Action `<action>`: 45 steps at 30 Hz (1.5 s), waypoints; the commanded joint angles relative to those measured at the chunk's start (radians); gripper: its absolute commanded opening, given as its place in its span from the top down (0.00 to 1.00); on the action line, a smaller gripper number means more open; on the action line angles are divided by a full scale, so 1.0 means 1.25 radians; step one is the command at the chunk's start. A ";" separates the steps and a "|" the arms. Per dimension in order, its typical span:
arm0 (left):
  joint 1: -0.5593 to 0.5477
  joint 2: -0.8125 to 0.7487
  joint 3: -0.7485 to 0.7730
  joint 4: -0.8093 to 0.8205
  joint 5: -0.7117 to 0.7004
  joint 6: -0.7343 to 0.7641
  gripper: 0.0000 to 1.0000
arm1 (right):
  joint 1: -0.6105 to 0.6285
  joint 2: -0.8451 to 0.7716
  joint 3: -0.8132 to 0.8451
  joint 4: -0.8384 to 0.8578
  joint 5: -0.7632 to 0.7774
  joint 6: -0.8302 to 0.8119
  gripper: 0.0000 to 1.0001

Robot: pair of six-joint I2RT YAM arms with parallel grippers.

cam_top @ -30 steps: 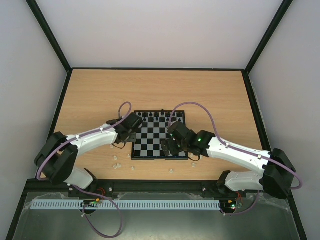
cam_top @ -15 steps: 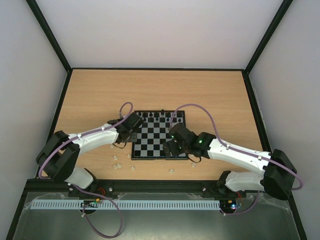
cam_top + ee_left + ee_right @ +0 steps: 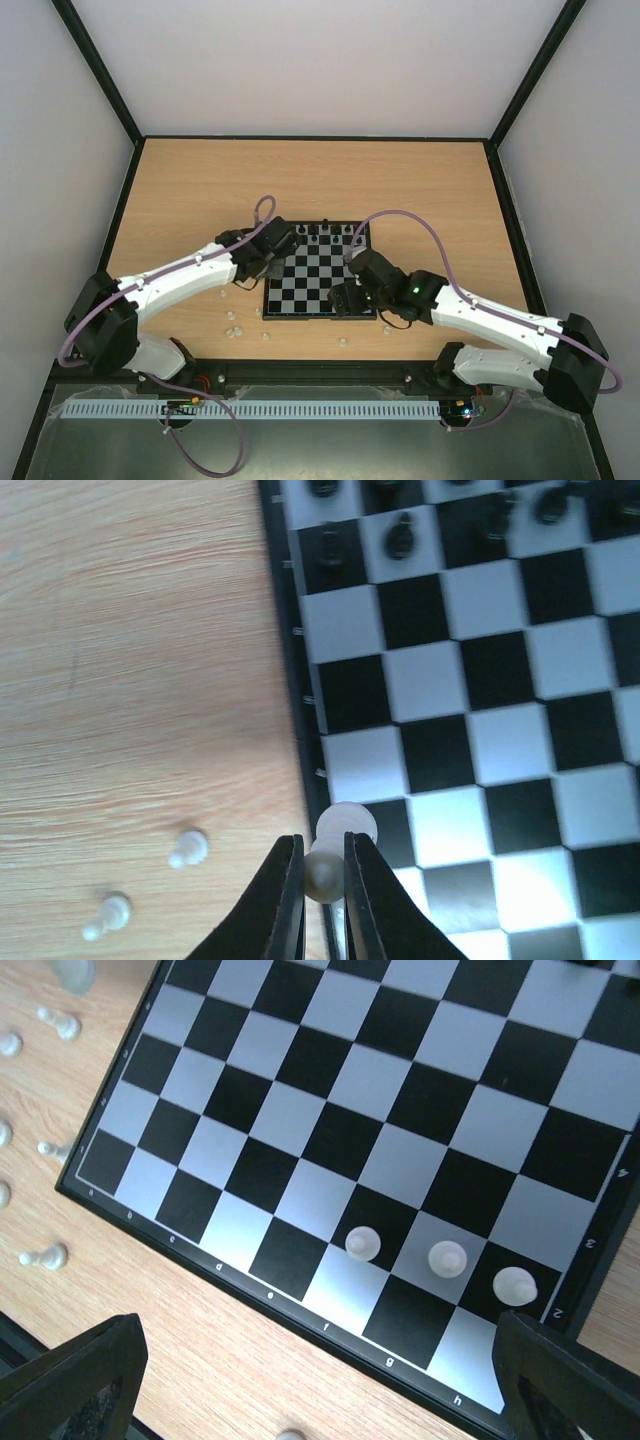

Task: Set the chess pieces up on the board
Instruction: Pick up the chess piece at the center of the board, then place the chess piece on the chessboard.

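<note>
The left claw (image 3: 322,865) was pinched narrow on a cream-white piece (image 3: 345,825), whose rounded head showed just past the two dark fingertips. In the left wrist view this held piece hung over the left border of the board (image 3: 305,285), where the black rim met the wooden table (image 3: 200,180). The board lay on the table between the two arms. Black pieces (image 3: 400,535) stood on its far rows. The right claw (image 3: 315,1360) was spread wide and held nothing, its fingers showing only in the bottom corners of the right wrist view, above the board's near edge. Three cream-white pieces (image 3: 446,1257) stood side by side on neighbouring squares of the second row from that edge, toward the right corner. Loose cream-white pieces (image 3: 232,318) lay scattered on the table off the board's near left corner, and two of them (image 3: 188,847) lay just left of the held piece
</note>
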 commanded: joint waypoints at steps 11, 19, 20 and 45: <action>-0.251 0.074 0.079 -0.050 -0.026 -0.065 0.97 | -0.002 -0.090 -0.036 -0.033 0.090 0.109 0.04; -0.309 0.135 0.100 -0.021 -0.028 -0.098 0.96 | -0.002 -0.140 -0.052 -0.046 0.103 0.131 0.04; -0.314 0.144 0.101 -0.014 -0.025 -0.100 0.96 | -0.002 -0.144 -0.054 -0.047 0.104 0.131 0.04; -0.353 0.231 0.126 -0.029 -0.052 -0.150 0.92 | -0.002 -0.171 -0.068 -0.057 0.100 0.128 0.04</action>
